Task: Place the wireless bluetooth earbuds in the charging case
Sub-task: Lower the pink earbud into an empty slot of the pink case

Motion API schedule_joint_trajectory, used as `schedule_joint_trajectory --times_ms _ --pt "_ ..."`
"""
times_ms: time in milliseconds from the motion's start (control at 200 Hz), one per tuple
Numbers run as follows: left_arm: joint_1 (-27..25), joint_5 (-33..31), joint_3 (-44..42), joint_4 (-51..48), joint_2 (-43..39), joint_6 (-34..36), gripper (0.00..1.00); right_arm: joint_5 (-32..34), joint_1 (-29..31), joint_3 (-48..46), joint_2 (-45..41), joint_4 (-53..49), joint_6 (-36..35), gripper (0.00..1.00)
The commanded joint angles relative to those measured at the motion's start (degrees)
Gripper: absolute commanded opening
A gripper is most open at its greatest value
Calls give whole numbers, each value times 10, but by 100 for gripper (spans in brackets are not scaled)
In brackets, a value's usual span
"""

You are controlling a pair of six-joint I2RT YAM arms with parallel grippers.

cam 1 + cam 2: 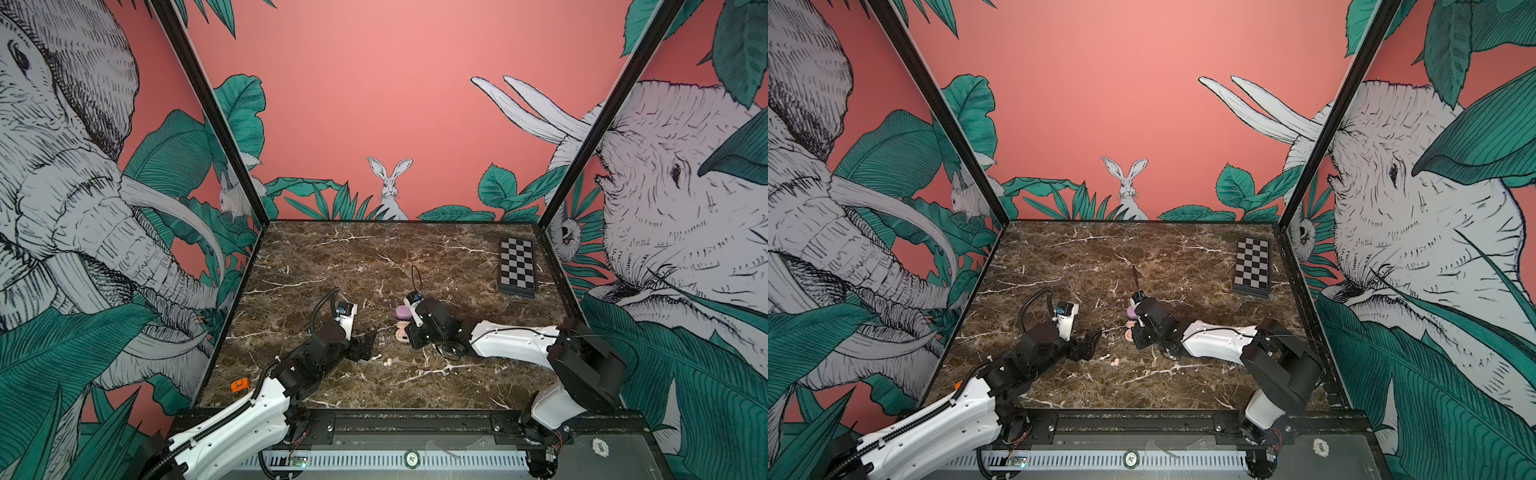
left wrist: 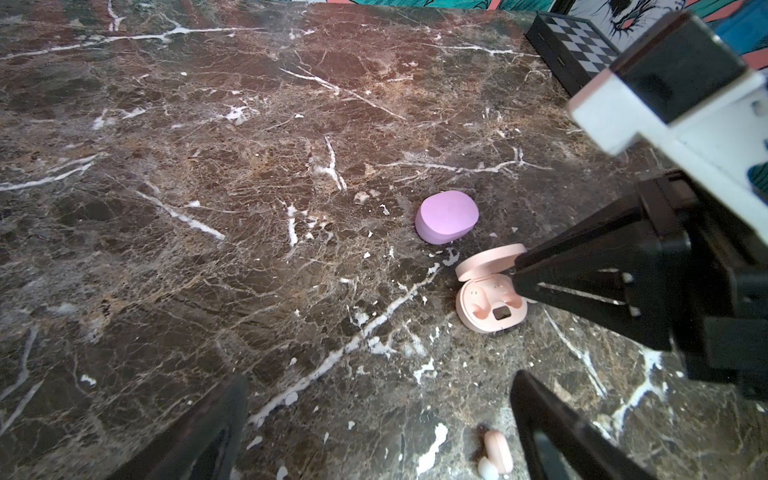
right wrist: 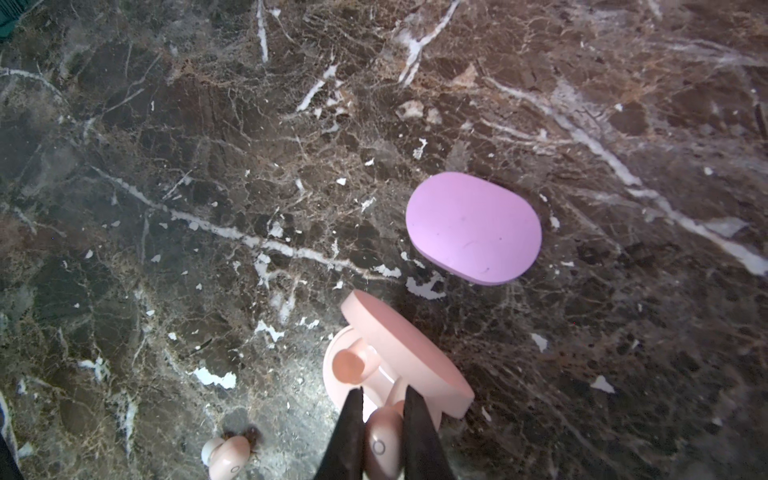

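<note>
The right tool (image 3: 382,440) is clenched on a peach earbud (image 3: 384,440), its two black fingers (image 3: 351,432) pinching the bud from either side, right at the near edge of the open peach case (image 3: 332,365). The case sits on the brown marbled desk (image 3: 166,208) with its lid (image 3: 407,353) flipped up and tilted back. One socket of the case shows as a round hollow beside the fingers; whether the held bud touches the case yet, I can't tell.

A second peach earbud (image 3: 226,457) lies loose on the desk just beside the open case, white tip showing. From the left wrist view the same loose bud (image 2: 496,451) lies close to one finger of the left tool (image 2: 374,432), which stands released, fingers wide apart, holding nothing. In both top views that tool (image 1: 368,345) hovers low, a little way from the open case (image 1: 402,332), with the loose bud (image 1: 387,363) on the desk near them.

Just behind the peach case, apart from it, rests the lilac case (image 3: 473,228), lid shut, flat on the desk. In a top view it peeks out (image 1: 1132,311) from behind the right arm's wrist.

Far from the peach case, toward the back corner of the desk, sits a black-and-white checkered board (image 1: 517,266).
</note>
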Motion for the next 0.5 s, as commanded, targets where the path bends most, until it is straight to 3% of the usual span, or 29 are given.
schedule_joint_trajectory --times_ms 0,495 --pt "-2 -6 0 10 1 3 99 -8 -4 5 19 23 -8 13" --pt "-2 -7 0 12 5 2 99 -11 -7 -5 29 42 -4 13"
